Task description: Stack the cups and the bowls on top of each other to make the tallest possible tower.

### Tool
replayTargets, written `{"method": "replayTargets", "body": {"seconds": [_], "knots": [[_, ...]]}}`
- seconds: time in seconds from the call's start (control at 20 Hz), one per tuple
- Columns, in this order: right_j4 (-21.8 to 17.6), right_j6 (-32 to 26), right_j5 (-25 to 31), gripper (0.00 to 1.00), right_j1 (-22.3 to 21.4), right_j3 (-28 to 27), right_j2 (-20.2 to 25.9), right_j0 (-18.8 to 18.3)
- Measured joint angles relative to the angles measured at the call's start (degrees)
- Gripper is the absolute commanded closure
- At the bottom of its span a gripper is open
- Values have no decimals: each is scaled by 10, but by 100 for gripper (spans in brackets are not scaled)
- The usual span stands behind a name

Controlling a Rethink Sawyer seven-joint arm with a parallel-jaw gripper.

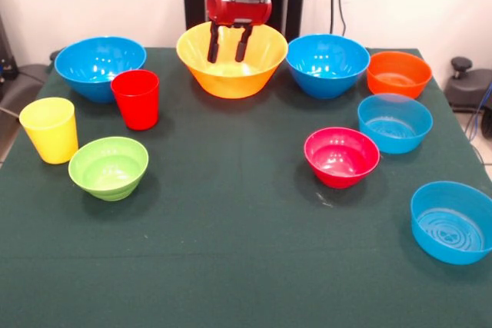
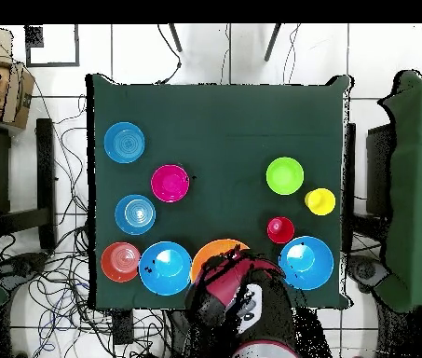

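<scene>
My gripper (image 1: 228, 49) hangs open over the big yellow-orange bowl (image 1: 257, 67), its black fingers apart and empty; from above the gripper (image 2: 222, 276) covers most of that bowl (image 2: 207, 254). Deep blue bowls (image 1: 98, 65) (image 1: 328, 64) flank it. An orange bowl (image 1: 398, 73) stands at the right, with two paler blue bowls (image 1: 394, 121) (image 1: 452, 221) nearer the front. The pink-red bowl (image 1: 341, 156) sits mid-table. At the left are the red cup (image 1: 137, 98), the yellow cup (image 1: 50, 129) and the light green bowl (image 1: 109, 167). Every piece stands apart on the cloth.
A dark green cloth covers the table (image 1: 231, 266). Cables and chairs surround the table (image 2: 224, 121) in the overhead view.
</scene>
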Motion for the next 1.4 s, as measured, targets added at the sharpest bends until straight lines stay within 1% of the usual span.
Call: {"method": "replayTargets", "body": {"seconds": [0.35, 0.6, 0.85, 1.1, 1.4], "knots": [[0, 0, -30, 0, 18, 4, -21, 2], [6, 0, -72, 0, 49, 4, -60, 26], [47, 0, -143, 0, 95, 3, -110, 69], [76, 0, -198, 0, 125, 3, -139, 92], [86, 0, -215, 0, 137, 3, -151, 96]]}}
